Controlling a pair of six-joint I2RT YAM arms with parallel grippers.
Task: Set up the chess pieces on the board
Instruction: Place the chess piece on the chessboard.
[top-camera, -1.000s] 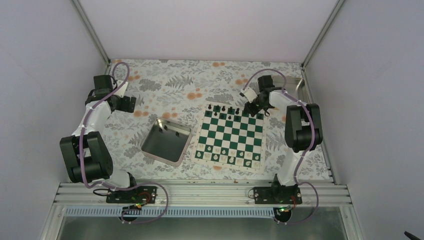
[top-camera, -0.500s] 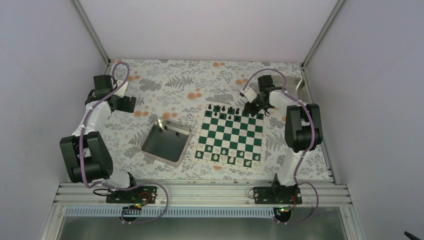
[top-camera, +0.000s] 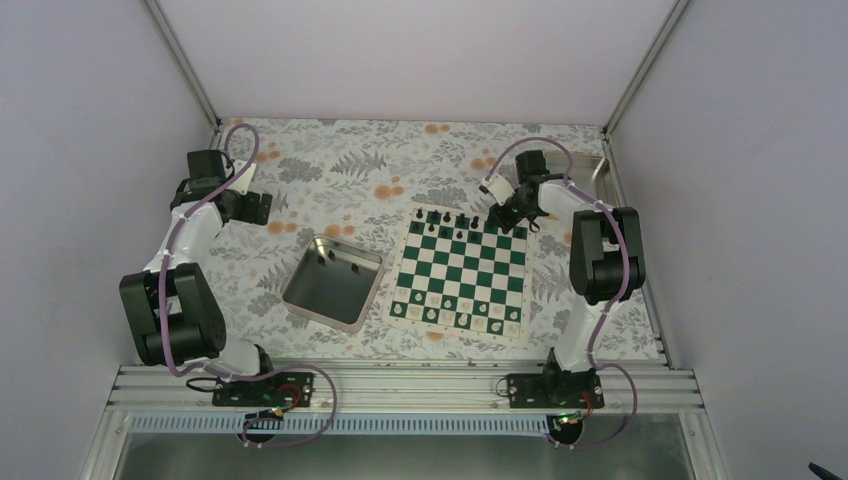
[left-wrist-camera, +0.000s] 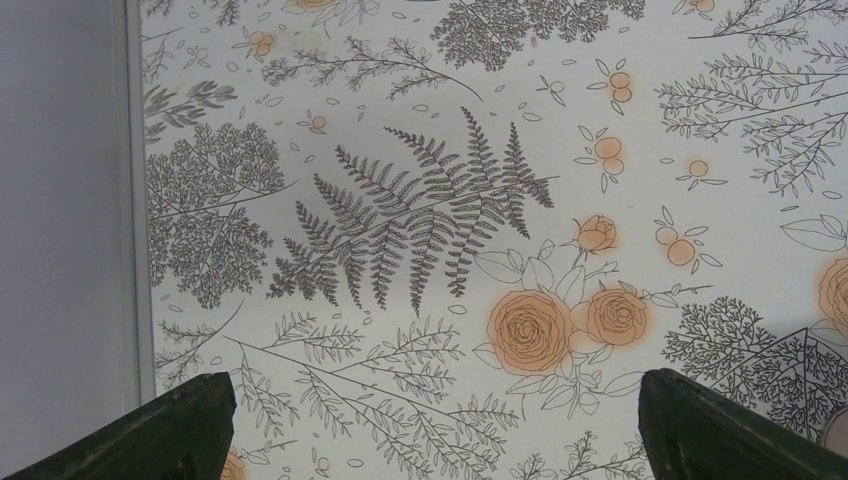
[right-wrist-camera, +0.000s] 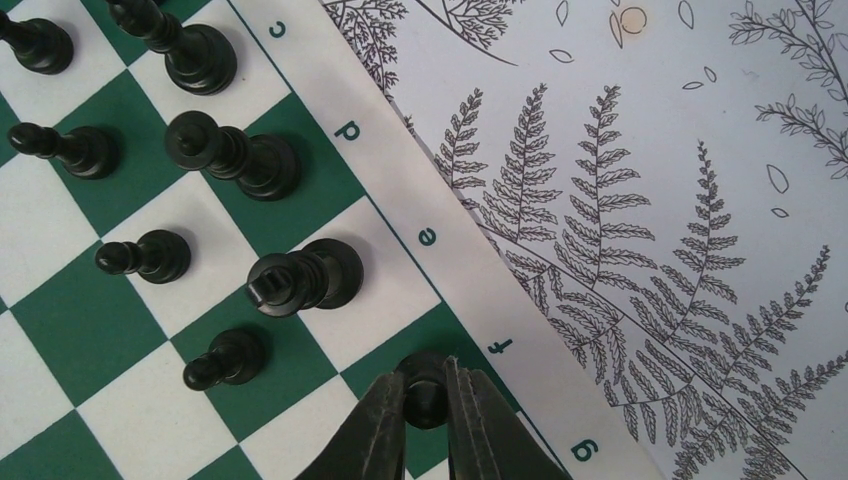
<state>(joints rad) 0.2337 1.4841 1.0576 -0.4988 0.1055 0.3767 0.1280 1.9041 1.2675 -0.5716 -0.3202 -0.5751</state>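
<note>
Tray (top-camera: 325, 292), metal, sat at 9 o'clock of board (top-camera: 462, 275). It held 3 black chess pieces (top-camera: 322, 258) near its 12 o'clock wall. Other black pcs stood on board's 12 o'clock rows, pale pcs (top-camera: 463, 320) on the 6 o'clock rows. R gripper (right-wrist-camera: 426, 380), at board's 1 o'clock corner, was clamped on one black piece (right-wrist-camera: 428, 400) standing on the f-file edge square. L gripper (left-wrist-camera: 430, 430) jaws were wide apart with nothing between, above floral cover (left-wrist-camera: 430, 200).

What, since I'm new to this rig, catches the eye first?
The green-and-white board right of centre, with the right gripper closed on a black piece at its far edge. Left of it a tray holds three black pieces, and the left gripper hangs open over the flowered table.
</note>
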